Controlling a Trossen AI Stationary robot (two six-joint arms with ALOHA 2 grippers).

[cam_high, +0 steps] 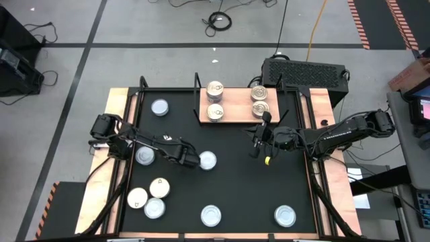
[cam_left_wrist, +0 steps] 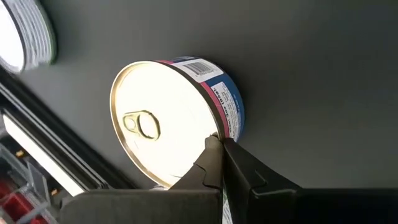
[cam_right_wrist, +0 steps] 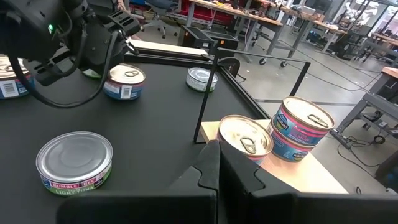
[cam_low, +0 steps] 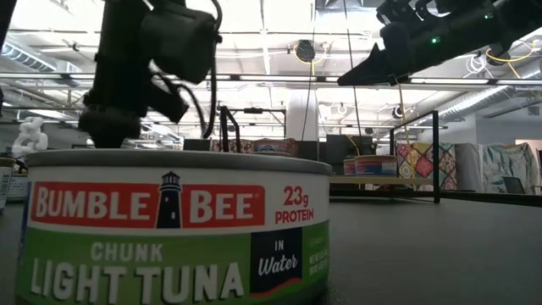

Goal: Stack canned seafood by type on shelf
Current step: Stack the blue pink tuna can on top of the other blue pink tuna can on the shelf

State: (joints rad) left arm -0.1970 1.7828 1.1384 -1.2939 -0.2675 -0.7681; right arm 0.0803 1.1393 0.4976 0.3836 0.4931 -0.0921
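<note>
A tin with a cream top, a pull tab and a blue side [cam_left_wrist: 168, 124] sits left of the middle. My left gripper [cam_left_wrist: 217, 140] is shut on nothing and reaches in from the table's left [cam_high: 197, 161]. The right wrist view shows the same tin [cam_right_wrist: 124, 82] under that arm. The light-wood shelf [cam_high: 235, 107] stands at the far middle with tins in two groups [cam_high: 215, 99] [cam_high: 260, 101]. My right gripper [cam_right_wrist: 219, 148] hangs shut and holding nothing above the mat, in front of the shelf [cam_high: 257, 149]. My left gripper has nothing between its two fingers. Both fingertips are together, not touching the tin. The fingers slant down from the table's left. The tin rests on the mat.
Loose tins lie on the black mat: one far left [cam_high: 160, 107], one beside the left arm [cam_high: 144, 156], three near left [cam_high: 151, 198], and two along the near edge [cam_high: 211, 215] [cam_high: 285, 215]. A Bumble Bee tuna tin [cam_low: 169, 229] fills the low view. Black posts edge the shelf [cam_right_wrist: 208, 93].
</note>
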